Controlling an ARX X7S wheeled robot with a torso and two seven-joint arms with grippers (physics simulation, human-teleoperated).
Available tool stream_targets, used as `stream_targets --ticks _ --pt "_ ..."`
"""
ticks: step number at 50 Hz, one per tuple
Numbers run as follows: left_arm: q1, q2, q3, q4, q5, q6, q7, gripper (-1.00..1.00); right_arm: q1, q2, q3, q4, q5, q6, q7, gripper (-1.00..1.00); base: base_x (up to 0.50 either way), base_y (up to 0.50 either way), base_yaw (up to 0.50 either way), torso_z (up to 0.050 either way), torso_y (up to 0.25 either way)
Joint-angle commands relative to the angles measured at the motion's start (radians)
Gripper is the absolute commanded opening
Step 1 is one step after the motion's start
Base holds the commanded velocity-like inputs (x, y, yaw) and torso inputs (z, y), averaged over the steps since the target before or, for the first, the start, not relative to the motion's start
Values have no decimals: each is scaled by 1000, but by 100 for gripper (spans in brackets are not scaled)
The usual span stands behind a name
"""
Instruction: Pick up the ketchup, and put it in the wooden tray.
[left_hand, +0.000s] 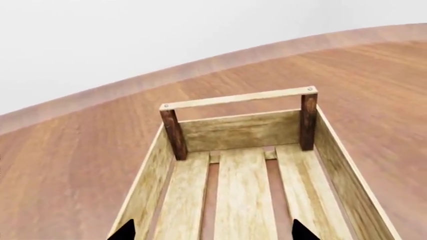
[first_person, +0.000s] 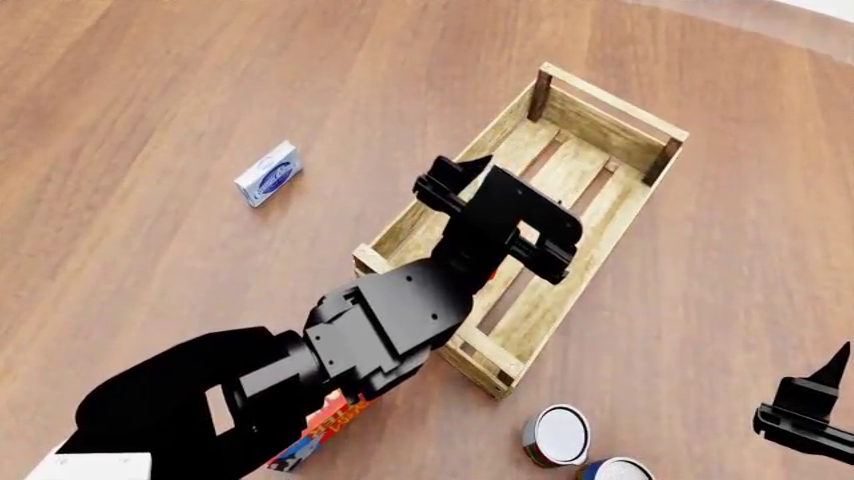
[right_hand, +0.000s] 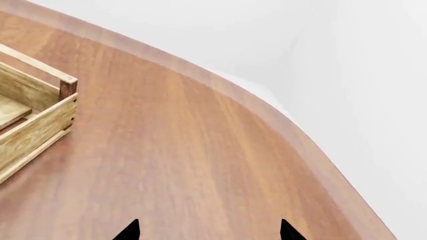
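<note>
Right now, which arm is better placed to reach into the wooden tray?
Left. The left pincer hangs open over the tray; the right pincer is off to the side, over bare table.

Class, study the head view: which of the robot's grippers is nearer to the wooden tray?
Left. The left gripper hangs directly over the wooden tray, above its near half. The right gripper sits off to the tray's right, beside it, above bare table.

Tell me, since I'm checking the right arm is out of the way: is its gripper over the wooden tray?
No. In the head view the right gripper sits off beside the wooden tray, above bare table.
</note>
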Motion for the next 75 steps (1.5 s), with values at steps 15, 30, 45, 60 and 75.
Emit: stream_targets --ticks 15,30,45,60,75 --pt "-23 0 -2 -8 -10 -2 -4 100 -12 13 -6 7 11 -30 12 100 0 0 0 -3 28" --pt "-31 0 -2 -6 -7 -12 -5 100 -19 21 -10 12 16 -48 18 100 0 0 0 -20 231" --pt "-47 0 -3 -22 -20 -4 9 100 -30 31 -19 18 14 -77 18 100 0 0 0 -22 250" --pt "-77 -107 -17 76 -61 130 -35 100 -65 64 -49 38 -6 -178 -27 100 0 0 0 -22 250" --pt "68 -591 -77 610 -140 245 -267 100 -238 226 -68 -38 186 -448 189 100 0 0 0 -22 250"
